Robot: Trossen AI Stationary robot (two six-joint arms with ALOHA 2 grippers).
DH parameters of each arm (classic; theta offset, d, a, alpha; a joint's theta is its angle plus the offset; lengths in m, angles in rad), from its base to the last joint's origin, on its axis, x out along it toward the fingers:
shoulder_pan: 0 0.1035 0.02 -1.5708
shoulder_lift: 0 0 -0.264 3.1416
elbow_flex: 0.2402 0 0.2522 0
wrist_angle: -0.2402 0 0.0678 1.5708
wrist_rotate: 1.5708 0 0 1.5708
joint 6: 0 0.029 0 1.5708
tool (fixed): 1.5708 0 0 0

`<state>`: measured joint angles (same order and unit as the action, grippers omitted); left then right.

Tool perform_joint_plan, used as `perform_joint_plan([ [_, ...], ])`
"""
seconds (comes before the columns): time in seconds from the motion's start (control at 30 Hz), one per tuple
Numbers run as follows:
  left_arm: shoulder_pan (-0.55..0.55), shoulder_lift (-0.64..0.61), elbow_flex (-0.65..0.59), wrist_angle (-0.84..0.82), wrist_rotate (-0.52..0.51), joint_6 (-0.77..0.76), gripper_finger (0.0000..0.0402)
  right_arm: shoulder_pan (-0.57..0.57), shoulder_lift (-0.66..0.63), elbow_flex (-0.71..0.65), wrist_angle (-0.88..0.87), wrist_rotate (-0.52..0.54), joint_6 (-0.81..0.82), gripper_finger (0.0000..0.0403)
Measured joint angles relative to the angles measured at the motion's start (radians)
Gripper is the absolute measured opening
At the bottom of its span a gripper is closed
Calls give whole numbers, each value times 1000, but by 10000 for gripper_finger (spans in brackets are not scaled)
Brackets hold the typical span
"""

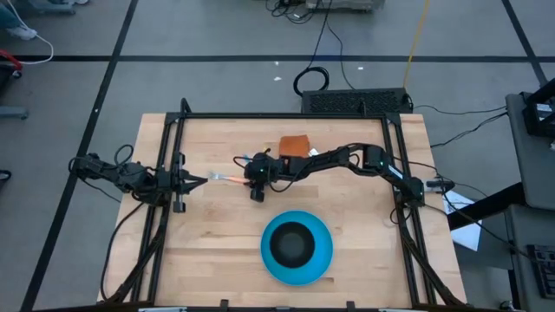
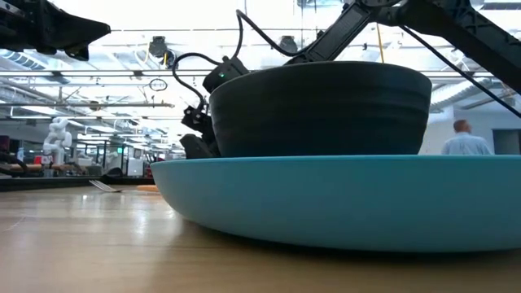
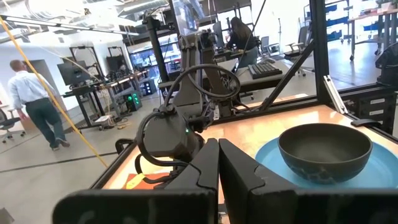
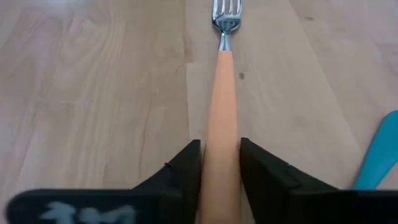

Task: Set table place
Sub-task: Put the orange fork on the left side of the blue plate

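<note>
Fork (image 4: pixel 222 112) | orange handle lies between right tool (image 4: pixel 221 168) fingers, closing on it | tines point away from tool

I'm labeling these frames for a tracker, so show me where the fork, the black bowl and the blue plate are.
fork (image 4: pixel 221 118): right wrist view, on the orange handle.
black bowl (image 1: pixel 291 243): high view, on the bowl's inside.
blue plate (image 2: pixel 342 195): low view, on the plate's outer wall below the bowl.
</note>
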<state>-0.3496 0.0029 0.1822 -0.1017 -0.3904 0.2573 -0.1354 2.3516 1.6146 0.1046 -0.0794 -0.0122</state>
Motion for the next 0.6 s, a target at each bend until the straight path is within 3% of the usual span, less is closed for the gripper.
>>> perform_joint_plan([
  [0.1, 0, 0, 0, 0, 0, 0, 17, 0, 0, 0, -2, -3, -2, 65],
  [0.6, 0, 0, 0, 0, 0, 0, 17, 9, -22, -5, 20, -5, -47, 65],
])
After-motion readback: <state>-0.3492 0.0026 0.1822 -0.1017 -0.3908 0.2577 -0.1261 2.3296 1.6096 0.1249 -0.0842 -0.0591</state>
